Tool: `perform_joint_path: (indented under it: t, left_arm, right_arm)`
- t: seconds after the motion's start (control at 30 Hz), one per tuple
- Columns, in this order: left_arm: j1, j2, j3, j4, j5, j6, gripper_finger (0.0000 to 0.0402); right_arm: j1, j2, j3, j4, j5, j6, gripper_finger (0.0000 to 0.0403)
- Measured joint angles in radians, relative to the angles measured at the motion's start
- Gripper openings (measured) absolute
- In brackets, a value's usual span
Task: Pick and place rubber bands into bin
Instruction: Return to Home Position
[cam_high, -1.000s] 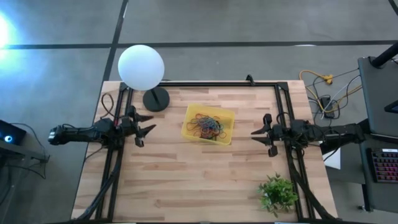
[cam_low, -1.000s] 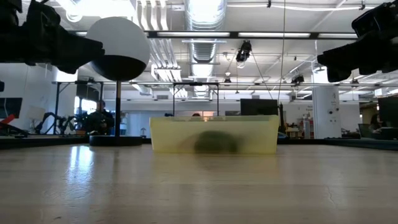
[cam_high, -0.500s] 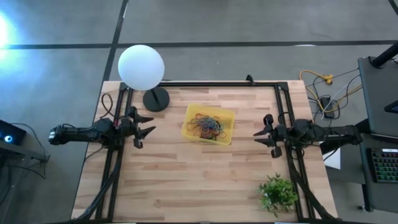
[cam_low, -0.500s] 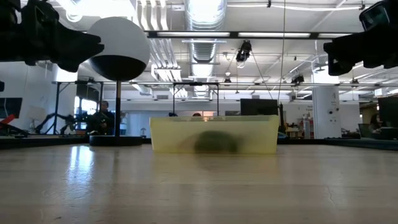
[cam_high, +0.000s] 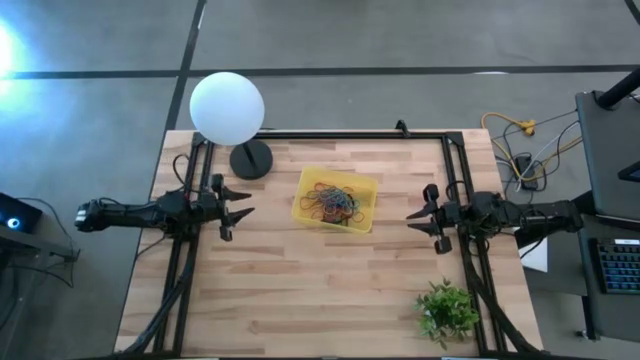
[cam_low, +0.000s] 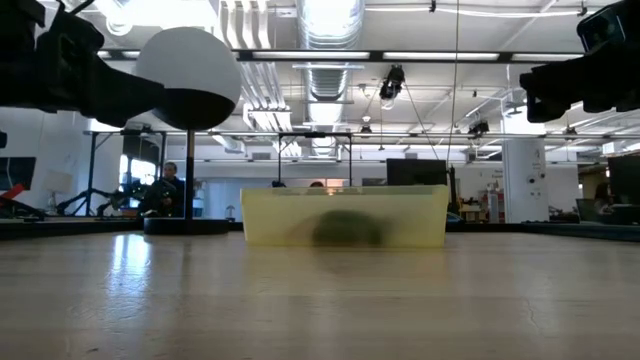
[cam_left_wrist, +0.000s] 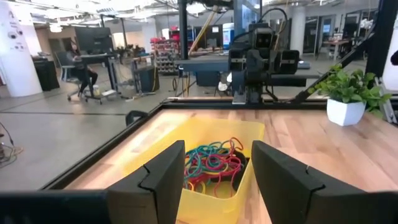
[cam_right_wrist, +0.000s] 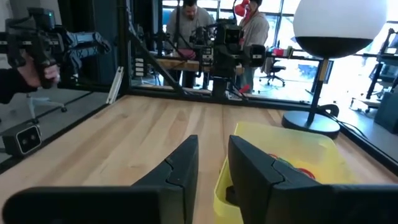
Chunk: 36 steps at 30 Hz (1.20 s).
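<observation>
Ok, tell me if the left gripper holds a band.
No: the left gripper stands open, empty; the rubber bands lie in the bin.

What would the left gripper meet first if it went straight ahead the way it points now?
Probably the bin, its near wall directly in line from above. But the low view shows the left gripper above the rim, so level travel may pass over it toward the right gripper.

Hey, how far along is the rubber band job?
Looks essentially done: the rubber bands lie piled in the bin, and none shows loose on the table. Nothing is in hand; the left gripper and right gripper hang open at the table's sides. Left: probably only parking the arms.
</observation>
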<state>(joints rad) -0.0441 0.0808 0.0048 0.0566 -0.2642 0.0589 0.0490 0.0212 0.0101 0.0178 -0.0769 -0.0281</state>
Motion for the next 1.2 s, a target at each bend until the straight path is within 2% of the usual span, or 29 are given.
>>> perform_joint_path:
  t: [0.33,1.2]
  left_arm:
    - [0.0,0.045,0.0,-0.001,0.0,0.0,0.0171]
    - [0.0,0.107,0.0,0.013,-0.002,0.0,0.0171]
  right_arm:
    - [0.0,0.001,0.0,0.001,0.0,0.002,0.0087]
    - [0.0,0.001,0.0,0.001,0.0,0.002,0.0068]
